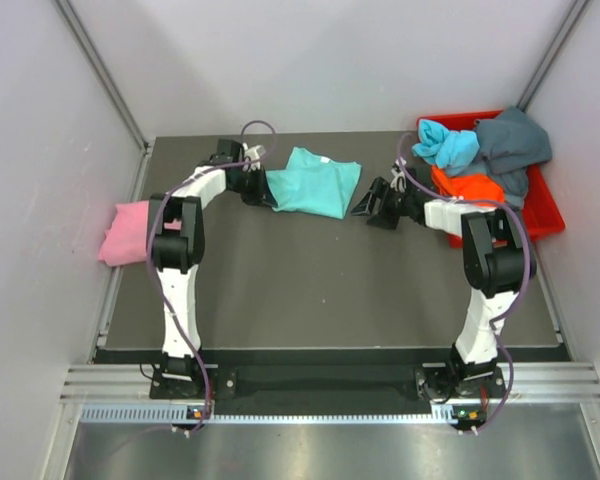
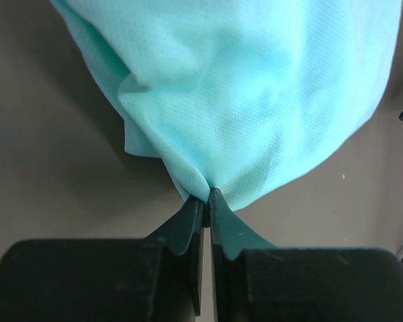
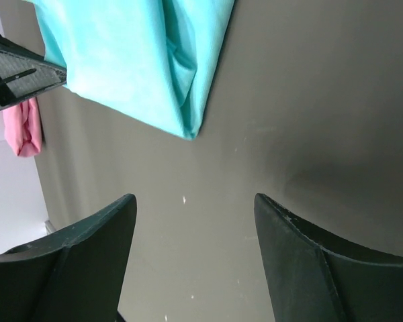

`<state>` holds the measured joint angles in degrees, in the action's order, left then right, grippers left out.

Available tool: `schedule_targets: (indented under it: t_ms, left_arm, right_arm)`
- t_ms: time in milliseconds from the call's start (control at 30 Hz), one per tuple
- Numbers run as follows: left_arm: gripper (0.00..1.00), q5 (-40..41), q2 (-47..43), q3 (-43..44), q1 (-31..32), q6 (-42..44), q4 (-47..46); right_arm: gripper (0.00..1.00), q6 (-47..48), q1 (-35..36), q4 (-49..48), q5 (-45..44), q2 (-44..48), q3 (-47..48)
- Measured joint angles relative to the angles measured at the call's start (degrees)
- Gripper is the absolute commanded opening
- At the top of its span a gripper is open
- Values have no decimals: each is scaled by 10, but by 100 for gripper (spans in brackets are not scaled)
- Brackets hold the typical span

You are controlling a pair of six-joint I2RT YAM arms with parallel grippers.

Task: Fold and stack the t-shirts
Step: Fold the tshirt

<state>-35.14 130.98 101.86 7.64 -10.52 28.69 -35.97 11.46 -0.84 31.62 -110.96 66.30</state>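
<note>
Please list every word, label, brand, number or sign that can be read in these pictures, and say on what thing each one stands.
There are none: no text can be read in any view.
The teal t-shirt, the pink t-shirt and the red bin show no readable print or label.

A teal shirt (image 1: 315, 182) lies loosely folded at upper centre. A pink shirt (image 1: 125, 233) sits bunched at the left edge. A light blue shirt (image 1: 448, 143), an orange shirt (image 1: 470, 186) and a grey-blue shirt (image 1: 515, 140) are heaped at upper right.
</note>
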Motion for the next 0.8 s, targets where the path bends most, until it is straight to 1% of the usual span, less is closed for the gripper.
schedule_targets:
  t_ms: [133,167,200,233,267,300,333,367,400,433,467,500,600,700,800]
  left_arm:
    - [4,-8,-28,-34,2,-1,0]
    - [5,-11,-35,-44,2,-1,0]
    - [8,-11,-42,-54,3,-1,0]
    - [24,-11,-46,-61,3,-1,0]
    - [35,-11,-52,-69,4,1,0]
    - [55,-11,-57,-76,6,1,2]
    - [63,-10,-61,-80,7,4,5]
    - [75,-10,-64,-80,8,3,11]
    - [79,-8,-67,-80,8,2,16]
    - [81,-3,-72,-80,9,3,21]
    - [86,3,-78,-80,10,3,27]
    - [89,7,-86,-80,10,6,32]
    - [95,31,-112,-69,10,13,45]
    - [94,59,-128,-33,10,24,54]
    - [93,85,-125,6,10,39,53]
  right_arm:
    - [71,0,0,0,-1,21,-20]
    - [70,0,0,0,-1,27,-27]
    - [70,0,0,0,-2,35,-35]
    - [70,0,1,0,-2,41,-41]
    - [70,0,2,0,-2,49,-48]
    - [70,1,2,1,-2,56,-52]
    - [70,3,2,1,-2,60,-55]
    - [70,5,2,1,-2,63,-55]
    - [70,8,2,0,-2,65,-55]
    - [70,11,2,1,-2,66,-54]
    - [70,15,2,4,-2,66,-50]
    - [70,18,2,7,-2,64,-43]
    - [69,28,2,19,3,47,11]
    - [69,37,4,13,8,6,96]
    - [68,41,4,0,11,-46,170]
